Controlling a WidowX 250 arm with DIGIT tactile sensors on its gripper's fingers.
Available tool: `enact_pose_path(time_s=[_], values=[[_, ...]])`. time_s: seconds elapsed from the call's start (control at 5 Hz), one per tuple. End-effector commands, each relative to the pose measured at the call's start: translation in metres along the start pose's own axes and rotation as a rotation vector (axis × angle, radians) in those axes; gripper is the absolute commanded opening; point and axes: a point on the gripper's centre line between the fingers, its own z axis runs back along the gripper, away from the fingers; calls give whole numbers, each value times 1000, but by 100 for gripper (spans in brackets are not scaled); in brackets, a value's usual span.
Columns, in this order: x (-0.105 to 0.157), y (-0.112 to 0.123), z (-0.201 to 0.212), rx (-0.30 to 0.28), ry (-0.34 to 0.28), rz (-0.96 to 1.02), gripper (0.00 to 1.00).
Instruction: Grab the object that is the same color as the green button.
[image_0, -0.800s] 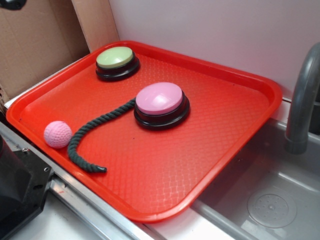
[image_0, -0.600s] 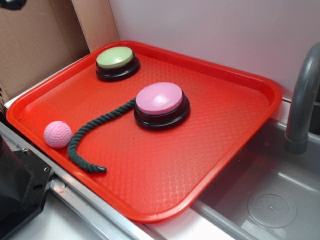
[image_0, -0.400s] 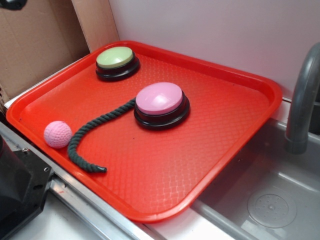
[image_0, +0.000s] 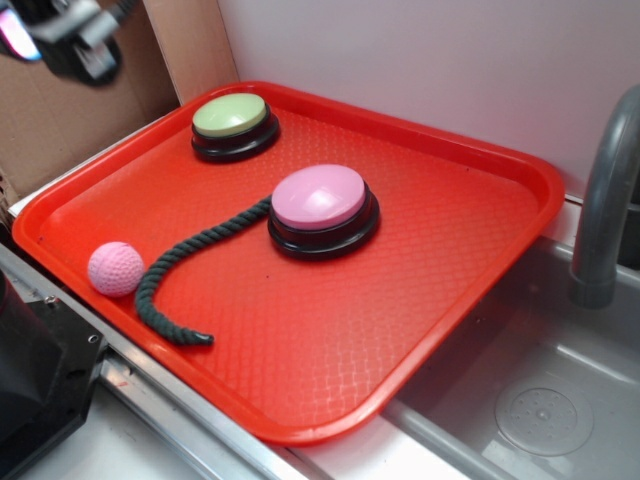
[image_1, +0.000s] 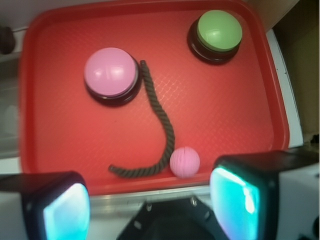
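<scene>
1. Your gripper (image_1: 150, 200) is hovering above the tray's (image_0: 440, 190) near edge, fingers (image_1: 235, 197) spread apart, holding nothing.
2. The green rope (image_0: 165, 275) is lying curved on the tray, one end touching the pink button (image_0: 322, 208), the pink ball (image_0: 115, 268) just beside it.
3. The green button (image_0: 233, 125) is sitting well apart.

A red tray (image_0: 480, 240) with a textured floor fills the middle of the exterior frame; a pink dome button (image_0: 322, 205) on a black base stands near its centre; a pink knitted ball (image_0: 115, 268) lies at the tray's lower left edge; a grey sink basin (image_0: 545, 400) occupies the lower right, with a grey faucet (image_0: 605, 200) rising at the right edge; brown cardboard (image_0: 60, 120) stands at the upper left; a pale wall (image_0: 430, 60) runs behind the tray.
</scene>
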Motion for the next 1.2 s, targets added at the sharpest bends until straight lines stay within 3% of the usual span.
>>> enact_pose_path(time_s=[0.0, 0.2, 0.6, 0.8, 1.0], values=[[22, 13, -85, 31, 37, -8, 100], [22, 25, -118, 4, 49, 2, 100], [20, 38, -163, 62, 87, 6, 100], [13, 31, -173, 45, 88, 0, 100], [13, 32, -179, 26, 77, 23, 0]])
